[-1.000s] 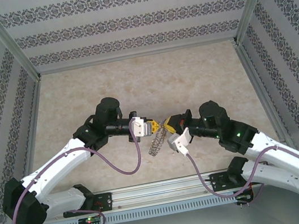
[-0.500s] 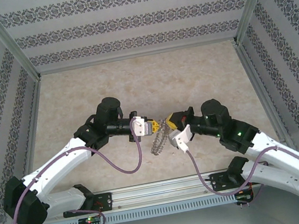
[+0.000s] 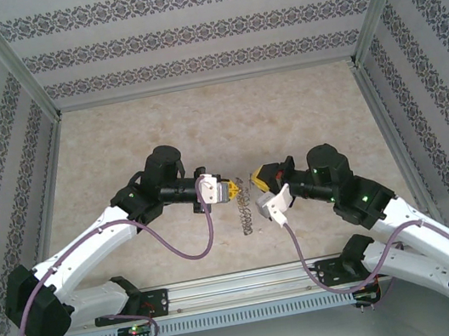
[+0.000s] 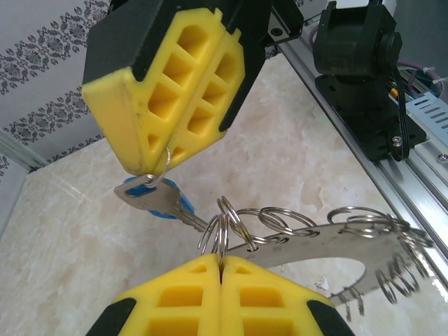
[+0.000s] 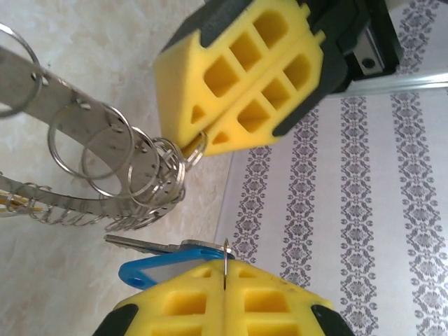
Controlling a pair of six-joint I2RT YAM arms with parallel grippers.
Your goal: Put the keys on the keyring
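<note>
Keyring (image 3: 245,213) hangs mid-frame in top view, between two claws. Left claw (image 4: 220,264) at bottom edge of left wrist view, clenched, pinching one wire loop of keyring (other loops fan out to right). Blue key (image 4: 157,201) dangles left of centre under right claw (image 4: 159,162), also clenched, nipping key's small ring. Key tip near loops; contact unclear. Table (image 3: 301,112) below.
</note>
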